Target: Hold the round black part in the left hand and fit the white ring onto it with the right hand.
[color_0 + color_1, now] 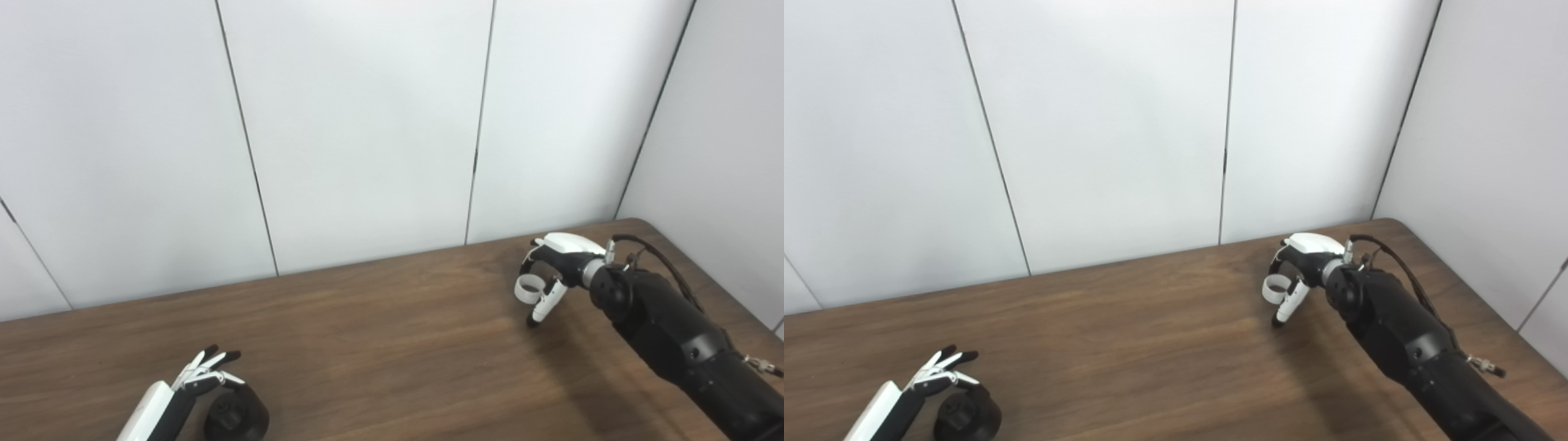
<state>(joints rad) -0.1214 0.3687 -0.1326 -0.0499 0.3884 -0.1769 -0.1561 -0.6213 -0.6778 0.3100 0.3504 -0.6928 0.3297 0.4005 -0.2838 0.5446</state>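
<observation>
The round black part (236,418) rests on the wooden table (380,343) at the near left edge of the view. My left hand (205,372) lies just left of it, fingers stretched out and apart over its far side, gripping nothing. At the far right, my right hand (551,275) curls downward with the white ring (528,288) lying between its fingers and thumb. The ring rests on the tabletop. In the right eye view the ring (1276,287) and the black part (966,416) stand far apart.
White wall panels (367,122) rise right behind the table's far edge and along its right side. The black right forearm (680,343) with its cable reaches across the table's right corner.
</observation>
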